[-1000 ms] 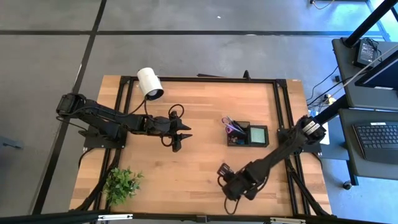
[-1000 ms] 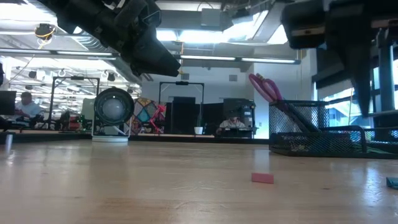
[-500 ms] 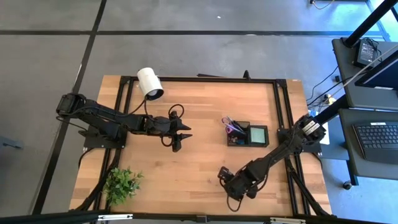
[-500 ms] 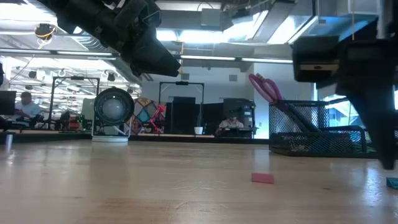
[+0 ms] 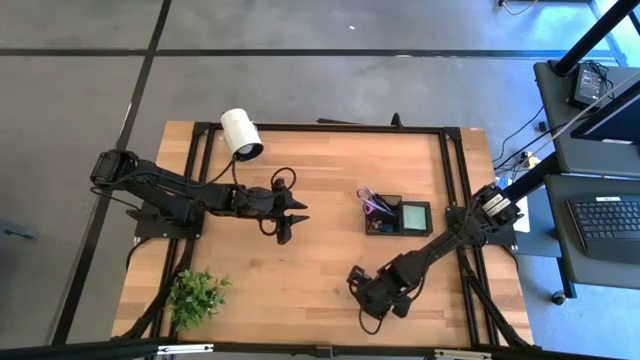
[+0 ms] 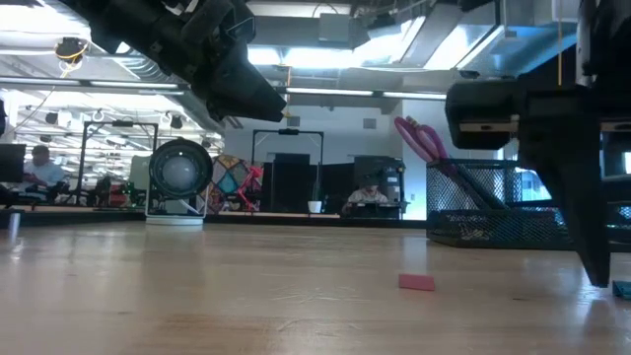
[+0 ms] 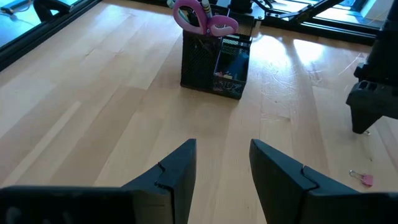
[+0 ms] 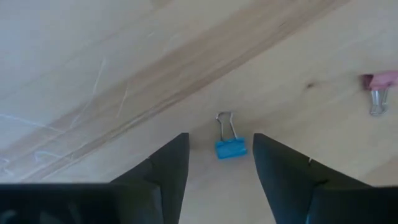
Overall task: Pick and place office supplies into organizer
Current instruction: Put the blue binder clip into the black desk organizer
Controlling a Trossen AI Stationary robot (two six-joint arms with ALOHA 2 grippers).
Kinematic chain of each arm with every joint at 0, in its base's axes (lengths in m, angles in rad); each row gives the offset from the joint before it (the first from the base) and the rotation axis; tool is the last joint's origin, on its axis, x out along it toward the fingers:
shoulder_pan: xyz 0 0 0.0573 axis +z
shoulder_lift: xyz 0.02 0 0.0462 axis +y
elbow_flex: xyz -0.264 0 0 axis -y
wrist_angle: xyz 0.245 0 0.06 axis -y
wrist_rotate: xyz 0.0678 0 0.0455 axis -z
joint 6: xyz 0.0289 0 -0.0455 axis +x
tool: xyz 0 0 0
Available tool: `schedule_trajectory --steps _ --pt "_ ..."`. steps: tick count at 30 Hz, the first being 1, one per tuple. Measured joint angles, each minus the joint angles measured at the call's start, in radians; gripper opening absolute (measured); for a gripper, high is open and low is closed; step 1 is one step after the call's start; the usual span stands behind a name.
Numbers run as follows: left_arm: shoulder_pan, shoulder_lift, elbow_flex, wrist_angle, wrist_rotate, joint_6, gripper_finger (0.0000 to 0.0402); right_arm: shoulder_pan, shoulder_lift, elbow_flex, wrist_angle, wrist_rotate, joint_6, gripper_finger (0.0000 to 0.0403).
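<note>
- Wooden table (image 5: 320,180) in a workshop, black organizer (image 5: 398,216) toward its right side, scissors (image 7: 202,15) already standing in it.
- Blue clip (image 8: 230,147) flat between the spread fingers of right gripper (image 8: 214,163), wire loop pointing ahead, long axis along the approach; pink clip (image 8: 377,88) off aside.
- Left gripper (image 5: 290,222) open, idle mid-table, farther away.
- Lower than a second ago, fingertips near the wood.

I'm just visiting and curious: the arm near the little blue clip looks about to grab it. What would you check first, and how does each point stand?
1. Right gripper open: ok.
2. Blue binder clip lined up between its fingers: ok, it lies in the gap.
3. Fingers low enough to grip: cannot tell; in the low view a fingertip nears the table.
4. Pink binder clip out of the way: ok, well to one side.
5. Black mesh organizer has room: cannot tell; purple scissors already stand in it.
6. Left gripper clear: ok, open, waiting mid-table.
</note>
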Motion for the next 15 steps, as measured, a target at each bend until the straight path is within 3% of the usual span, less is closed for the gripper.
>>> schedule_trajectory --steps 15 --pt "0.000 0.000 0.000 -0.029 0.000 0.001 0.0143 0.000 0.032 0.003 -0.002 -0.018 0.006 0.0105"
